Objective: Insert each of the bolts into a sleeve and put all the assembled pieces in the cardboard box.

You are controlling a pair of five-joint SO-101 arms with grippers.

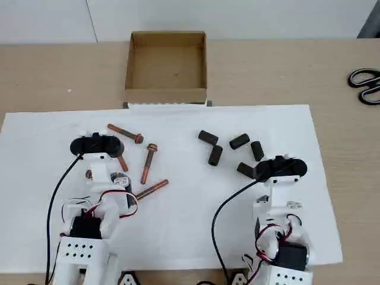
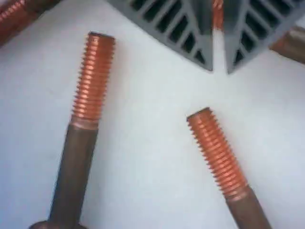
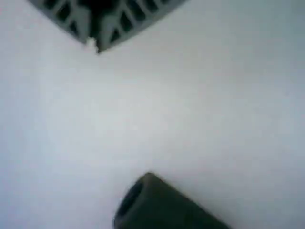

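Nearest first: your left gripper (image 2: 220, 67) hangs low over the white sheet (image 1: 178, 231). Its tips are parted by only a narrow slit and pinch nothing. 2 bolts (image 2: 88, 95) lie flat just beside it, threaded ends toward the tips. Your right gripper (image 3: 95, 45) has its tips pressed together and is empty. The nearest sleeve (image 3: 162, 205) lies close but apart from it, showing its open bore.

A little farther out, the overhead view shows at least 4 bolts scattered round the left arm, 1 partly under it. 5 sleeves are clustered ahead of the right arm, well apart from the bolts.

Expect the bolts to be stiff, dense for their size and ready to roll. The smooth shank will likely be slippery, while the threads give bite. I'd pinch across the shank near the head, leaving the threaded end free to enter a sleeve. You'll need to spread the left fingers wider before coming down.

The sleeves look like short dark tubes, probably light and easily nudged away. Take 1 across its outer wall at mid-length, keeping the bore unblocked, and open the right fingers first.

Farthest away, the cardboard box (image 1: 129, 62) sits just past the sheet's far edge with nothing in it. Scissors (image 1: 365, 86) lie off to the side.
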